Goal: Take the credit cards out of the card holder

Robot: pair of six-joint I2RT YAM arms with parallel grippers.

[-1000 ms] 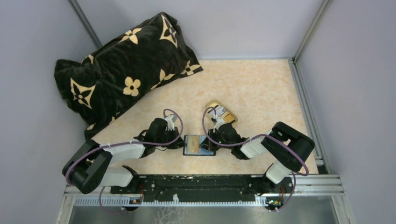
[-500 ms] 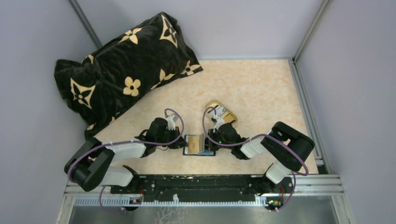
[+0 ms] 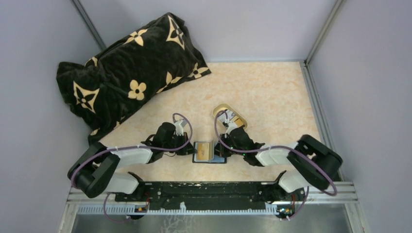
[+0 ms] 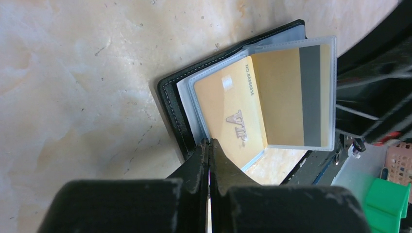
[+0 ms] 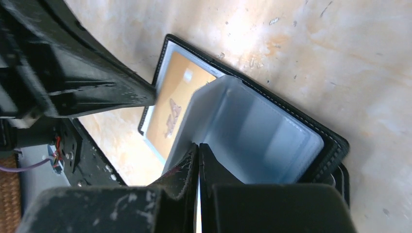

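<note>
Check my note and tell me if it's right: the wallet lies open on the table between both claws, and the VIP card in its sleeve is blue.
Not blue. The left wrist view shows that the VIP card is orange-yellow. The rest stands: the wallet lies open on the table between the left claw and the right claw.

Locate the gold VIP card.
Top view: the gold VIP card sits inside the open black wallet, between the left gripper and right gripper.
</note>
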